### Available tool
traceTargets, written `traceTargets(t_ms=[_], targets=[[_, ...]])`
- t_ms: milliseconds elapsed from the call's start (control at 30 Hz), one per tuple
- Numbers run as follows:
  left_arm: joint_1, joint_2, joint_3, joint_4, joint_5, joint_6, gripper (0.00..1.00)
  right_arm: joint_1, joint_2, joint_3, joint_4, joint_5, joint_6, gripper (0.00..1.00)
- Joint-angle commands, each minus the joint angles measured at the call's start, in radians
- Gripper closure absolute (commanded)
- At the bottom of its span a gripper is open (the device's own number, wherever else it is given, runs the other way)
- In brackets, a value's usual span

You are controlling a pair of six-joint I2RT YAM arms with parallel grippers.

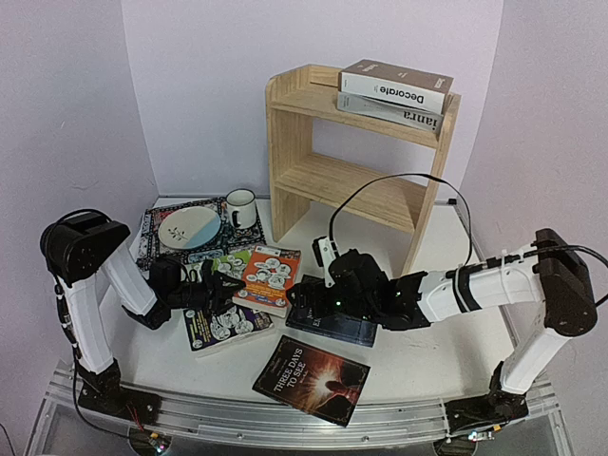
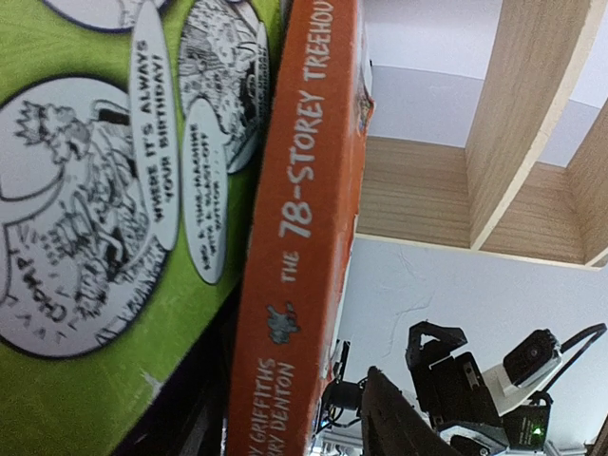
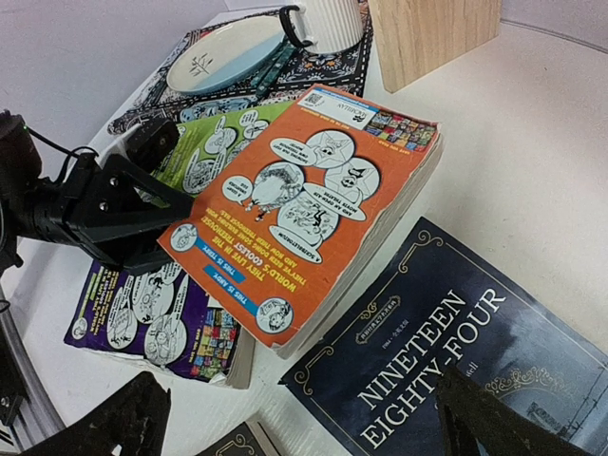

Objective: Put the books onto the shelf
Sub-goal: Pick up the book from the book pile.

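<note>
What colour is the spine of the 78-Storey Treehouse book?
The spine is orange with white lettering; the left wrist view shows it best.

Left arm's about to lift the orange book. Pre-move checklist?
1. left gripper at orange book's edge: ok.
2. Grip fully closed on it: cannot tell.
3. Nothing stacked on orange book: ok.
4. right gripper open above Nineteen Eighty-Four, holding nothing: ok.
5. shelf lower tier has room: ok.
6. Right gripper and mug clear of the lift path: cannot tell; both sit close.
</note>
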Motion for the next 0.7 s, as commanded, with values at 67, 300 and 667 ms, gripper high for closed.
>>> traceTargets(t_ms=[67, 300, 667], targets=[[0.005, -0.023, 0.025, 0.027, 0.013, 0.033, 0.83, 0.004, -0.038, 0.004, 0.012, 0.018, -0.023, 0.02], [0.005, -0.124, 0.006, 0.027, 0.029, 0.026, 0.93, 0.004, -0.058, 0.007, 0.012, -0.012, -0.069, 0.02], [0.005, -0.337, -0.033, 0.019, 0.021, 0.003, 0.99, 0.004, -0.171, -0.010, -0.019, -0.064, -0.172, 0.02]])
